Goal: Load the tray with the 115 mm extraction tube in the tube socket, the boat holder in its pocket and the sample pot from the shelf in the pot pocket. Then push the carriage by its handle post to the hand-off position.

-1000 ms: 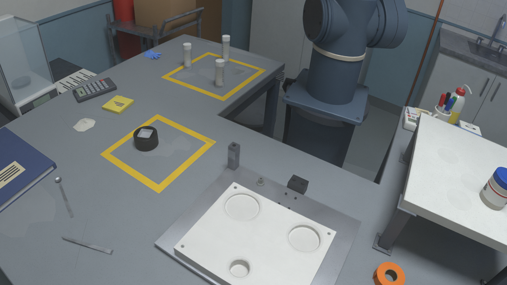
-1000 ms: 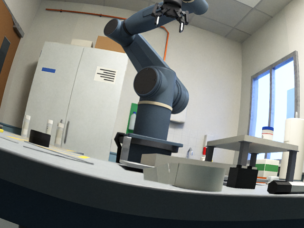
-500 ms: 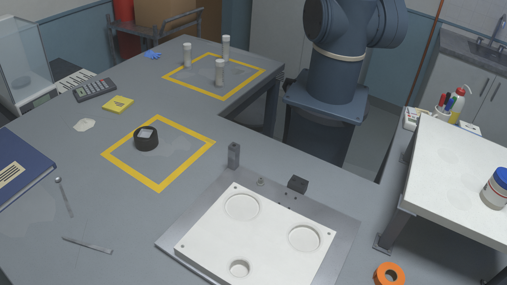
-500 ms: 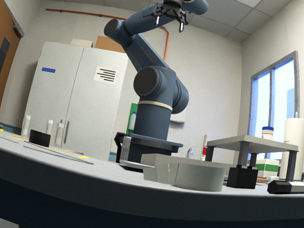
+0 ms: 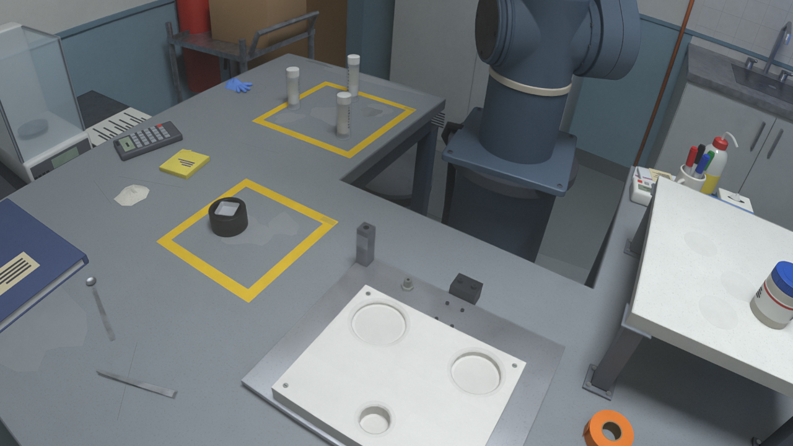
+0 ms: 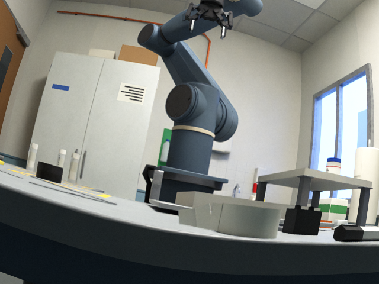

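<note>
The white tray (image 5: 399,369) lies far below my gripper (image 6: 207,26), on a grey carriage plate at the bench's front. My gripper is high near the ceiling, open and empty. The tray has two wide round pockets and one small socket, all empty. The grey handle post (image 5: 365,244) stands at the carriage's back left corner. The black boat holder (image 5: 228,216) sits in the near yellow square. Three white tubes (image 5: 344,113) stand in the far yellow square. The blue-lidded sample pot (image 5: 774,295) stands on the white shelf (image 5: 715,288) at the right.
The arm's blue base (image 5: 518,111) stands behind the bench. A small black block (image 5: 466,288) sits on the carriage plate behind the tray. A calculator (image 5: 147,140), a yellow pad (image 5: 184,163), a blue binder, a spatula (image 5: 101,308) and an orange tape roll (image 5: 608,430) lie around.
</note>
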You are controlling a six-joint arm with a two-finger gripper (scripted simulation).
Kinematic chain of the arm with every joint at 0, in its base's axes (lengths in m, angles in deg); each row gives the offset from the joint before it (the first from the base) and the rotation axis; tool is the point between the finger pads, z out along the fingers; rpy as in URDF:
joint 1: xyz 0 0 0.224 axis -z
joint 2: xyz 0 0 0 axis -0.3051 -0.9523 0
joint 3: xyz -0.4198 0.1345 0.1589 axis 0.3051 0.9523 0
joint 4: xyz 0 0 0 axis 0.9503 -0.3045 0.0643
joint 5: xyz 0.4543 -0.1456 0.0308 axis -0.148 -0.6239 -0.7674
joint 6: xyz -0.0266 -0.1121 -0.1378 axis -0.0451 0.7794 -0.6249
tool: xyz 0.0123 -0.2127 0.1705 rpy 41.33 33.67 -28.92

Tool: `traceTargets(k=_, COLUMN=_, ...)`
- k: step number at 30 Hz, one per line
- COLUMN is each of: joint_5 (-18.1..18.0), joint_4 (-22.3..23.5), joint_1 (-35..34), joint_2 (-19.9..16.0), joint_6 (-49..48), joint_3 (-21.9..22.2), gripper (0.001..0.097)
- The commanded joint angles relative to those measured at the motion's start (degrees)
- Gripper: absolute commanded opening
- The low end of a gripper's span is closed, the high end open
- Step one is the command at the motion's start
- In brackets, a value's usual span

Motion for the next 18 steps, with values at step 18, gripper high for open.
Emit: traceTargets(k=18, joint_5=9.42, joint_4=-0.02, joint_1=25.15, joint_2=-10.07, joint_6=7.95, joint_3=-0.65, gripper=0.0934)
